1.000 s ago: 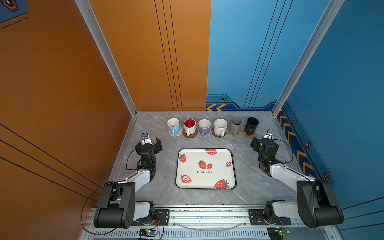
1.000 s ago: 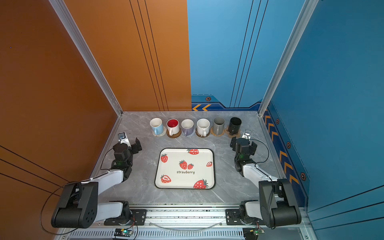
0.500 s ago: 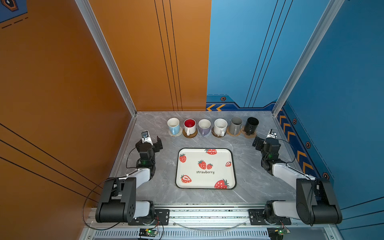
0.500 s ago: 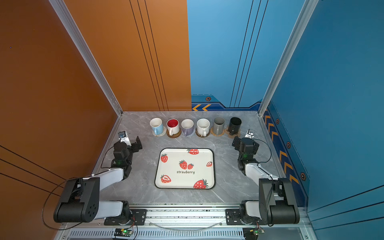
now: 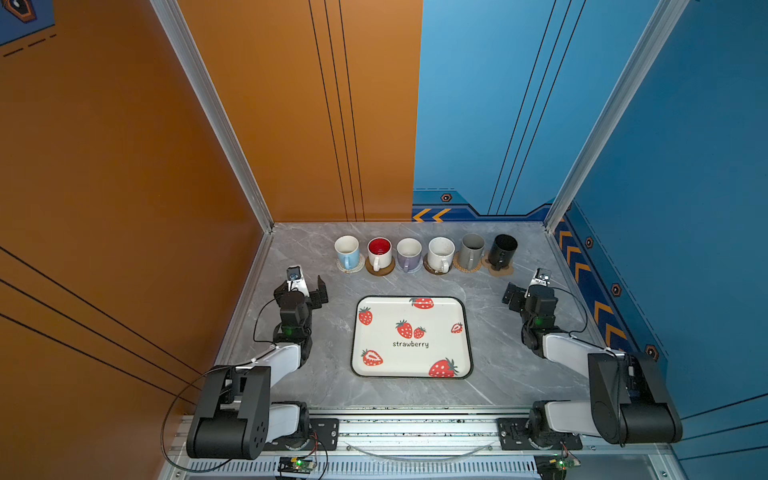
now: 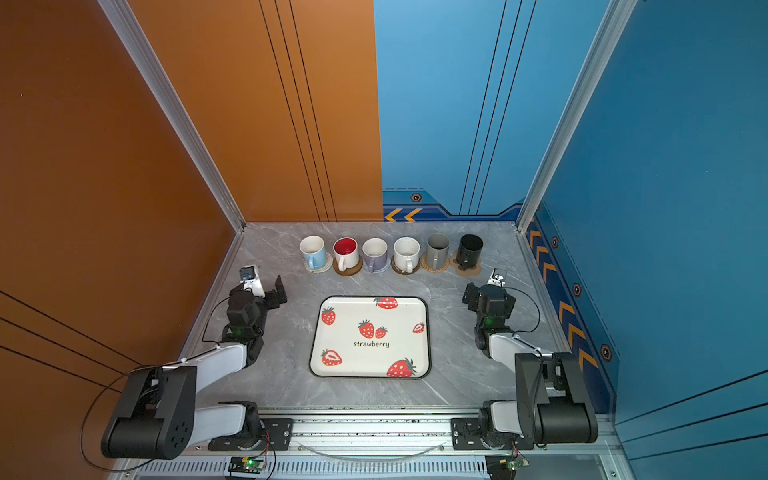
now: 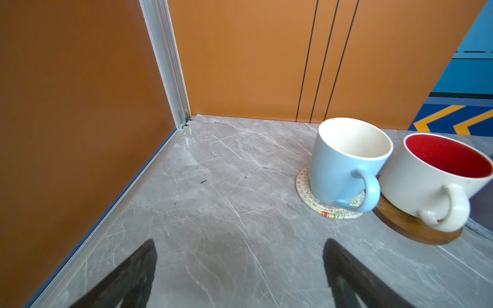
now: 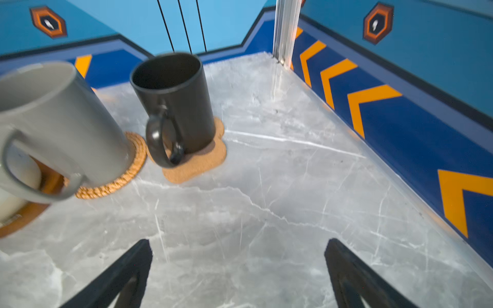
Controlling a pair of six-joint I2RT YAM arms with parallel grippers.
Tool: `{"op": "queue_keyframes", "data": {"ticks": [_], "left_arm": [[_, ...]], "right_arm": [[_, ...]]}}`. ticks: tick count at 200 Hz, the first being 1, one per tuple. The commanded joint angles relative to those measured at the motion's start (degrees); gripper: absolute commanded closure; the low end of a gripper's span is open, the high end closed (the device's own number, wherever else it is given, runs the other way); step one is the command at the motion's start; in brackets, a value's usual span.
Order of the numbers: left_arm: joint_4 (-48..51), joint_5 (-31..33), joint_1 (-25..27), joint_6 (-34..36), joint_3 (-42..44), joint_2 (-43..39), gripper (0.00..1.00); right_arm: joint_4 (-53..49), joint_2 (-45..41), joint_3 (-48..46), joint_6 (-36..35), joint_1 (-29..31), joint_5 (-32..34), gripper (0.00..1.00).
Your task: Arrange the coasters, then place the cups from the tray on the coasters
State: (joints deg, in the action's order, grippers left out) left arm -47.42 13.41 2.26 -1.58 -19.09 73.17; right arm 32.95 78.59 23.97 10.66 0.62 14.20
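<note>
Six cups stand in a row along the back, each on a coaster: light blue (image 5: 347, 250), white with red inside (image 5: 379, 251), lavender (image 5: 409, 254), speckled white (image 5: 441, 253), grey (image 5: 472, 249) and black (image 5: 502, 250). The strawberry tray (image 5: 436, 320) lies bare mid-table. My left gripper (image 5: 305, 286) (image 7: 240, 242) is open over bare table, short of the light blue cup (image 7: 344, 160) on its woven coaster (image 7: 304, 186). My right gripper (image 5: 524, 291) (image 8: 237, 241) is open and holds nothing, short of the black cup (image 8: 181, 101) on the paw coaster (image 8: 197, 162).
The orange wall (image 5: 124, 208) runs close along the left arm, and the blue wall (image 5: 665, 249) close along the right arm. Bare marble (image 5: 332, 299) lies between each gripper and the tray. The grey cup (image 8: 58, 120) stands on a rattan coaster (image 8: 125, 176).
Both arms have shifted slightly at the sides of the table, the right one still moving. Both grippers stay open. The cups, coasters and tray have not moved.
</note>
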Motion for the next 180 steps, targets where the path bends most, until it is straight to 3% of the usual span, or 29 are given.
{"op": "queue_keyframes", "data": {"ticks": [1,51,113,140,160,180], "left_arm": [[-0.66,1.31,1.40,2.32,1.76,-1.15,0.02],[-3.38,-0.85,1.52,3.25,2.30,4.28,0.02],[-32.26,-1.89,1.54,3.61,8.41,20.13,0.02],[-22.27,1.15,0.57,1.38,5.19,17.54,0.02],[-7.01,1.11,0.02,0.69,-1.79,16.25,0.02],[-7.17,1.36,0.29,0.80,-1.75,16.38,0.02]], "right_arm": [[5.77,0.99,-0.27,-2.50,-0.36,-1.87,0.00],[21.08,10.12,-3.42,-6.17,0.49,-6.41,0.00],[20.16,10.00,-3.11,-6.42,0.34,-7.16,0.00],[20.19,9.93,-3.05,-6.43,0.34,-7.07,0.00],[20.16,10.00,-3.17,-6.42,0.41,-7.02,0.00],[20.15,9.95,-3.09,-6.41,0.43,-7.04,0.00]]}}
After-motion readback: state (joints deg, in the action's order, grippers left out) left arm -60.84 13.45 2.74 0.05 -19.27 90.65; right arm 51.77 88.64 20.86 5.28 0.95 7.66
